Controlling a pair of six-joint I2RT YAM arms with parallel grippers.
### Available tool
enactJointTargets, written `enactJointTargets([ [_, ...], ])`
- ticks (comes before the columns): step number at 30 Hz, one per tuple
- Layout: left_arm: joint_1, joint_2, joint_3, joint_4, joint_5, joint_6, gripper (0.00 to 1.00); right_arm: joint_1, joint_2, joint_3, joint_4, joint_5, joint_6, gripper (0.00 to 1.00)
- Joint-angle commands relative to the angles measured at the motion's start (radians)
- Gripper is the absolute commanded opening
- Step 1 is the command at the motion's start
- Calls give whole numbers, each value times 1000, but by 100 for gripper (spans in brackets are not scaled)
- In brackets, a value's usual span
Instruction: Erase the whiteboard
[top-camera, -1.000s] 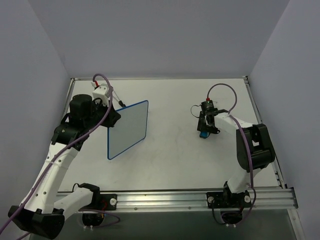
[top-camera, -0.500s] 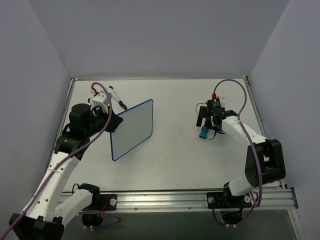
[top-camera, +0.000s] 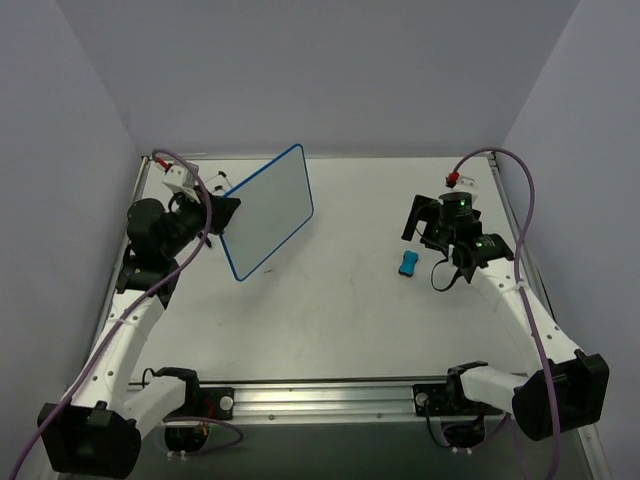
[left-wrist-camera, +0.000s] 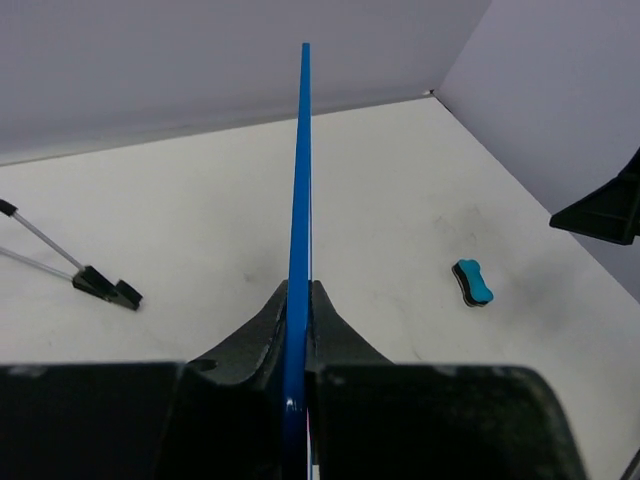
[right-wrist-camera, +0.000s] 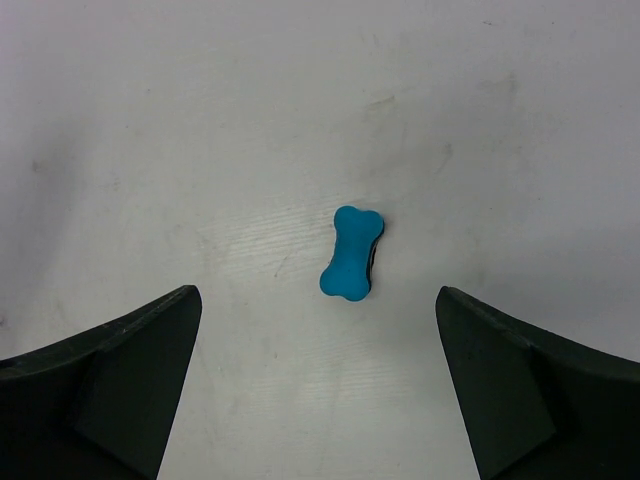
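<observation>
Left gripper (left-wrist-camera: 297, 300) is clamped on the whiteboard (top-camera: 270, 210) edge — board held tilted. Right gripper (right-wrist-camera: 317, 310) is spread wide — blue eraser (right-wrist-camera: 352, 253) lies on the table (top-camera: 350, 320) beneath it.

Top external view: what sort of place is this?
Likely a robot lab cell: white table boxed by plain walls, an aluminium mounting rail, a whiteboard and eraser as props.

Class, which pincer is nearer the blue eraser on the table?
Right. The right pincer hovers open over the eraser; the left pincer is far across the table, gripping the whiteboard edge.
</observation>
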Motion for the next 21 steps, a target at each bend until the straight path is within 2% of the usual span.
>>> enactJointTargets([
  [1,109,57,28,410,140,-32,2,4,-17,4,-1,-52,-20,100],
  [6,269,276,55,792,390,-156,2,14,-29,-1,8,-79,-27,100],
  [11,379,432,101,942,493,-189,2,47,-52,-7,18,-94,-29,100],
  [15,456,552,132,1185,568,-308,2,91,-57,-5,15,-79,-30,100],
  [16,470,577,146,1216,589,-361,2,103,-57,-4,11,-73,-30,100],
  [21,554,712,216,1325,672,-442,2,174,-54,5,-2,-19,-30,100],
])
